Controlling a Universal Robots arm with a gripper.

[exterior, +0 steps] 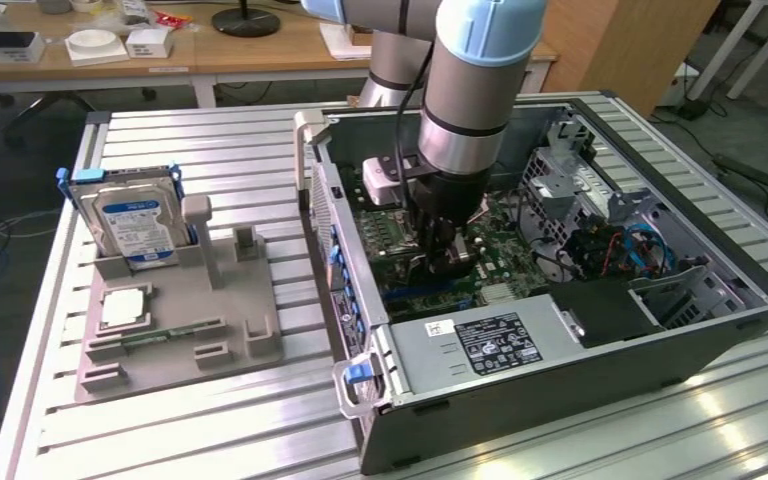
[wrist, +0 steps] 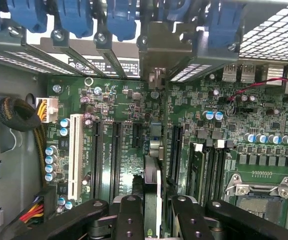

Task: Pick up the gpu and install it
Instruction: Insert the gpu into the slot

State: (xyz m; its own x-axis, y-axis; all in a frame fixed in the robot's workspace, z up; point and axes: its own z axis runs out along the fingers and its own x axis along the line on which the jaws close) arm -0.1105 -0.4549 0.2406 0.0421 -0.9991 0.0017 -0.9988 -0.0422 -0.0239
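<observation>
The gpu stands on edge, clamped between the fingers of the gripper, deep inside the open computer case. Its long axis runs along the motherboard expansion slots, toward the blue-clipped rear bracket openings, directly above the board. The hard drive waits on the bench fixture, at the exterior view's left.

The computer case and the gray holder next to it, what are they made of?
The computer case looks like painted sheet metal: thin, dark walls with bare silvery folded parts inside. The gray holder looks like matte plastic, maybe 3D-printed: dull, one even color, chunky molded posts. The table under both seems ribbed aluminum, pale and softly shiny.
</observation>
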